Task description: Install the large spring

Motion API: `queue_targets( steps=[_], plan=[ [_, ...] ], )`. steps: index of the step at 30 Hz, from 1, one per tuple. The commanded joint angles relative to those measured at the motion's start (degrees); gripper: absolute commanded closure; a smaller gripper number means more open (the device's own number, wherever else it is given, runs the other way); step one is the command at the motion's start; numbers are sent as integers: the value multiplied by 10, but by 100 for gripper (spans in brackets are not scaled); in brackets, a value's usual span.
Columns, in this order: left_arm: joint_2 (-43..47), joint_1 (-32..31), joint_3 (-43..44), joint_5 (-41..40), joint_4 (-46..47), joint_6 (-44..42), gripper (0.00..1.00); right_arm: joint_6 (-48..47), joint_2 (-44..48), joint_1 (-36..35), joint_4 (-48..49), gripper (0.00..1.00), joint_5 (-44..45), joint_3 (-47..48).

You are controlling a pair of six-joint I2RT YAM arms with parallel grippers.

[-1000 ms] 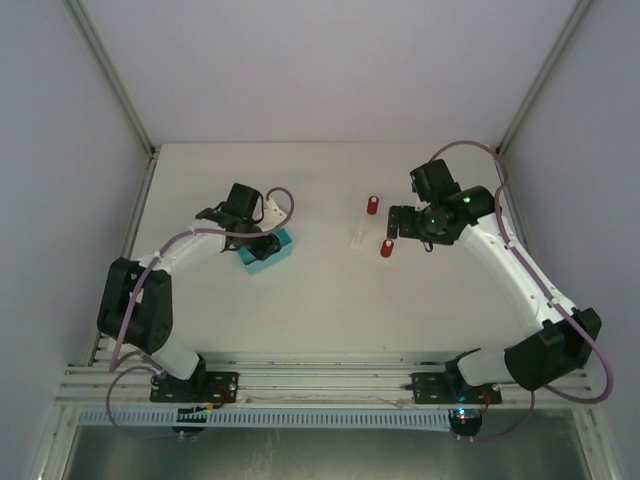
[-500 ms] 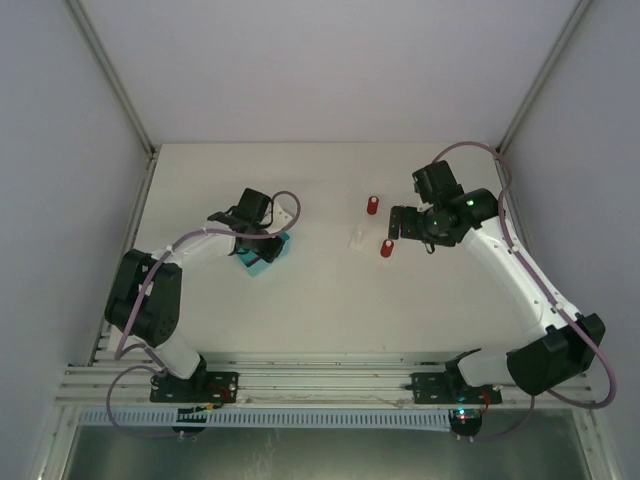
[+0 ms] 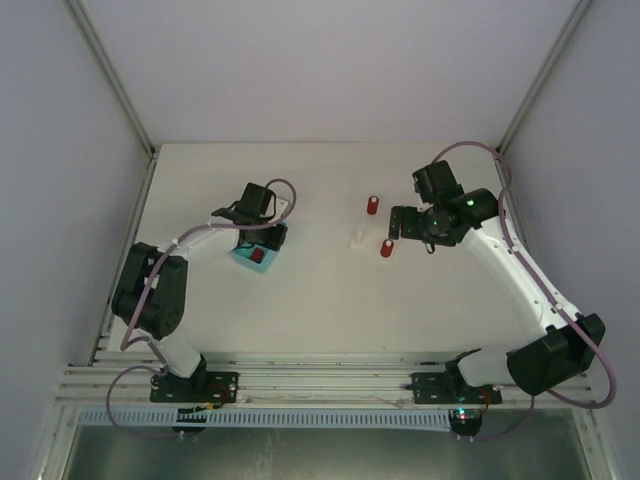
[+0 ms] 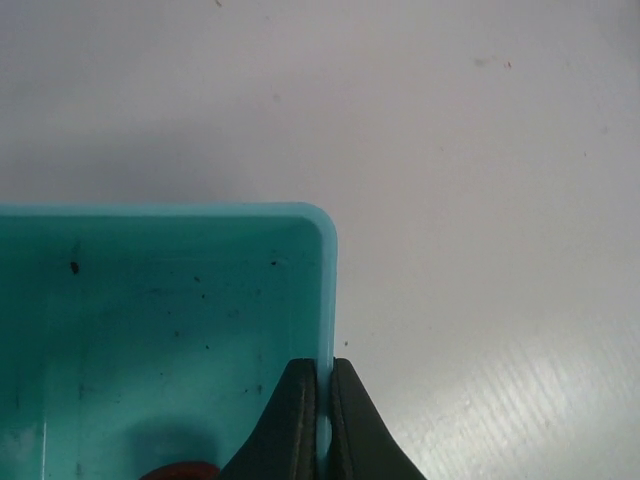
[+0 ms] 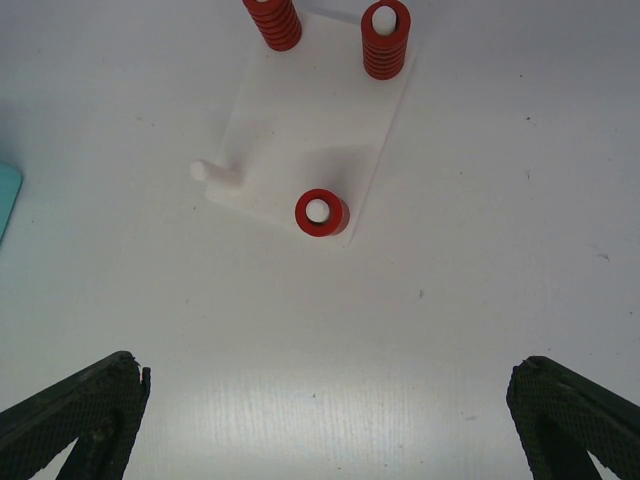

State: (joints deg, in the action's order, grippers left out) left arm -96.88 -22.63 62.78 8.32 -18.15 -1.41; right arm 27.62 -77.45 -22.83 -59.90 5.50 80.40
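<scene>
A teal bin (image 3: 262, 250) sits left of centre, with a red piece (image 3: 258, 256) inside it. In the left wrist view only the red piece's edge (image 4: 180, 470) shows. My left gripper (image 4: 322, 366) is shut on the bin's right wall (image 4: 325, 300); from above it (image 3: 265, 228) is at the bin's far side. A white base plate (image 5: 310, 120) carries three red springs on pegs (image 5: 321, 212) (image 5: 385, 38) (image 5: 273, 20). I cannot tell which is the large spring. My right gripper (image 5: 328, 372) hangs open, short of the plate, holding nothing.
A bare white peg (image 5: 215, 172) juts from the plate's left edge. From above, the plate (image 3: 357, 238) lies between two red springs (image 3: 372, 205) (image 3: 386, 248), right of centre. A corner of the teal bin (image 5: 5, 195) shows at the right wrist view's left edge.
My left gripper has closed onto the bin's wall. The bin has turned and shifted slightly, and the red piece inside now shows. The right arm has stayed still.
</scene>
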Motion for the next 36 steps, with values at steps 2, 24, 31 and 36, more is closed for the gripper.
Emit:
queue_targets(
  steps=[2,24,31,36],
  plan=[
    [-33,-2,29,22,1,78,100,-4,7,-1,-7,1,10,7],
    [74,14,36,-121,-99,113,45,-3,27,-1,11,1,7,-20],
    [43,23,27,-160,-131,77,55,-6,28,-1,13,1,6,-20],
    [15,23,27,-143,-135,73,62,-7,32,-1,10,1,11,-20]
  ],
)
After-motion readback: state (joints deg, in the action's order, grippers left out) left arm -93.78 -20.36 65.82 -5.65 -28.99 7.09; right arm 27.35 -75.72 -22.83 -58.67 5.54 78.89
